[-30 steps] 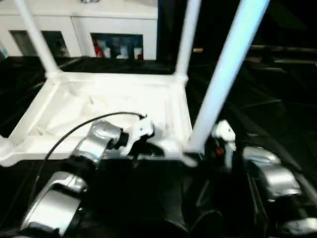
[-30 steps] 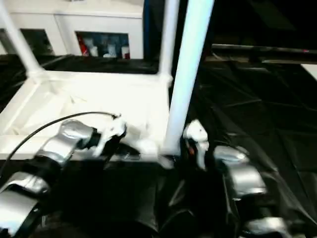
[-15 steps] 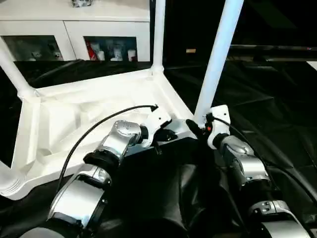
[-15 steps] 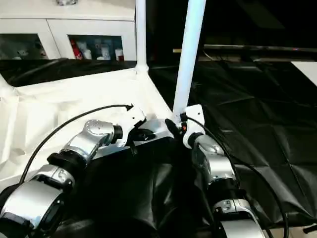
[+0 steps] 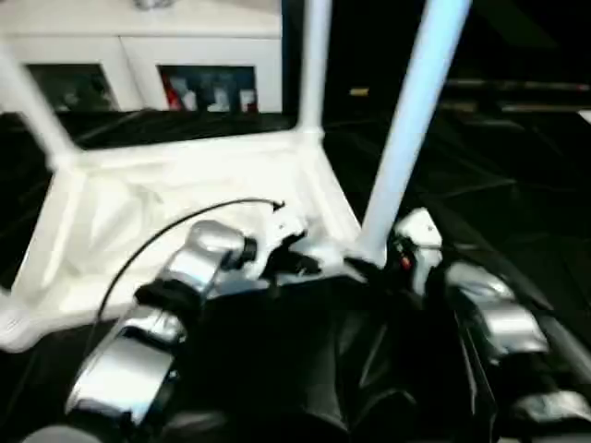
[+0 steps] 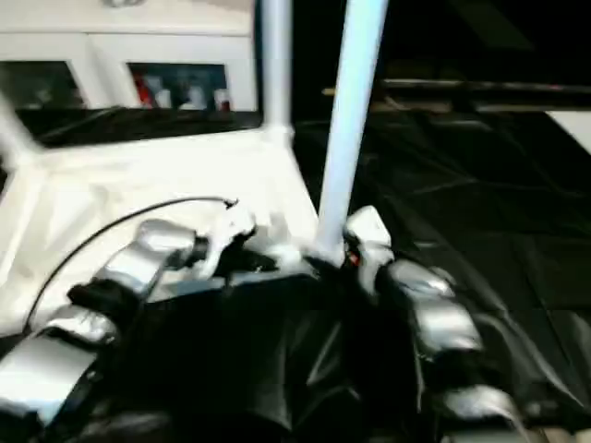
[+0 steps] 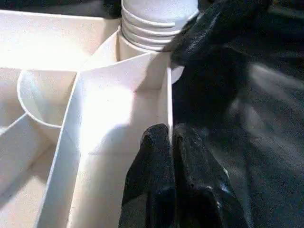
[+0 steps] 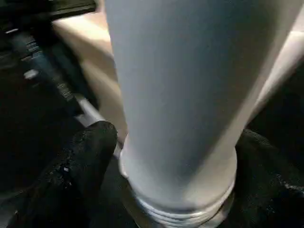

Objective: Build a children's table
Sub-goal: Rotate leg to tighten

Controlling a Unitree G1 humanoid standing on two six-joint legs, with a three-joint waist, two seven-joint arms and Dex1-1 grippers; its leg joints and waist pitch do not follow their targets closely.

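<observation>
The white tabletop (image 5: 185, 198) lies upside down on a worktop (image 5: 517, 175) covered in black sheeting, ribbed underside facing up. Four legs stand upright in corner sockets, long axes vertical, tops cut off by the frame: a blurred far-left leg (image 5: 32, 106), a far-right leg (image 5: 312, 65), a near-right leg (image 5: 411, 129), and a near-left leg at the left edge. The left gripper (image 7: 170, 142) is pinched closed over the tabletop's thin near rim. The right gripper (image 8: 175, 190) has one black finger (image 8: 78, 161) on each side of the near-right leg's base, close around it; whether they press it is hard to tell. No writing is readable.
</observation>
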